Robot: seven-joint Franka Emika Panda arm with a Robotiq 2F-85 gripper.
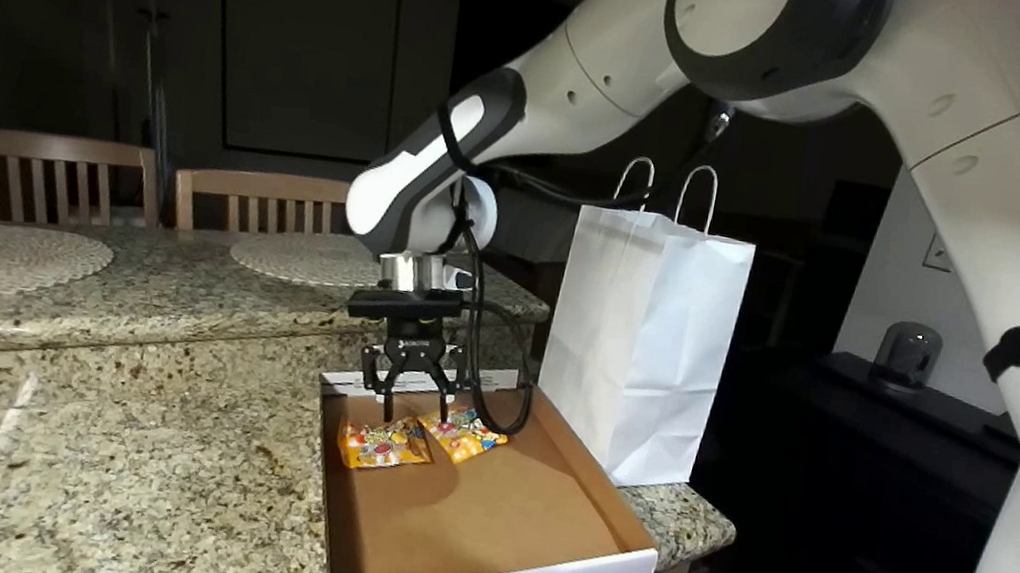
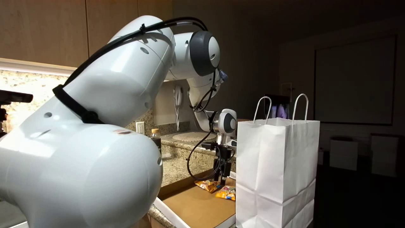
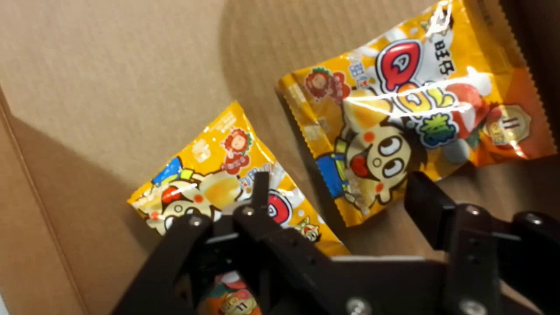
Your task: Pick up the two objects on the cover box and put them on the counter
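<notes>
Black two-finger gripper (image 1: 414, 419) over shallow brown cardboard tray (image 1: 496, 517), jaws spread.
Centre on one crinkly orange-yellow packet (image 3: 415, 113) inside before closing; contact unclear from here.

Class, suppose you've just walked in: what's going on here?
A robot arm holds its open gripper over two packets in a box. It seems to grasp neither; whether it touches them is unclear. Both lie side by side in the box, so neither is on the counter yet. A bag stands beside the box.
</notes>
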